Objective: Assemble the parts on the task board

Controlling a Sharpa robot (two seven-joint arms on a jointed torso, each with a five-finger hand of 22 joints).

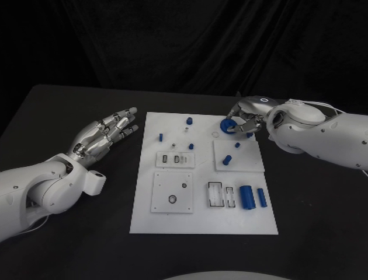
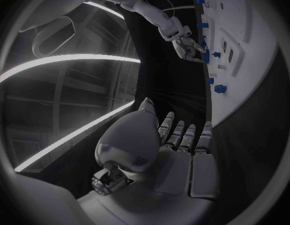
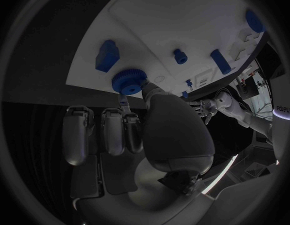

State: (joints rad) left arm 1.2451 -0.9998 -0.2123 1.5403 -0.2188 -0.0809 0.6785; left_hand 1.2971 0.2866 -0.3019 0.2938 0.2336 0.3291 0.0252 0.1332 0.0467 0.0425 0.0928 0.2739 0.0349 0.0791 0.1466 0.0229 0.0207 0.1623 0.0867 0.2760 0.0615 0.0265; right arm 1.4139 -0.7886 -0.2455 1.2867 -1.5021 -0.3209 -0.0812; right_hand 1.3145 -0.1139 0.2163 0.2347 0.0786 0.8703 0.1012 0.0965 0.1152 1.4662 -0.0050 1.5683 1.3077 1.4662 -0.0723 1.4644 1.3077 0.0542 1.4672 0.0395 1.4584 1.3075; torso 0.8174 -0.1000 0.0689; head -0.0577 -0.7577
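I have the right robot hand [image 1: 245, 119] at the far right corner of the task board [image 1: 202, 224], and it pinches a round blue part with a ribbed edge [image 3: 129, 80] between thumb and a finger. The part is just over or on the board; I cannot tell if it already touches. I judge the step in hand is to pick this round part up and carry it left, away from that corner. To do it well I should keep it flat to the board, bring it down straight, and let go only when it sits fully. A blue block [image 3: 108, 55] lies near it, so I should not push that one.

The left robot hand [image 1: 107, 133] is released, its fingers stretched and apart, over the black worktop [image 1: 66, 105] just beside the board's left edge, holding nothing.

In the board's near right part, two blue cylinders [image 1: 246, 197] lie side by side next to a rectangular slot [image 1: 214, 194]. I cannot tell if something is inside the slot.
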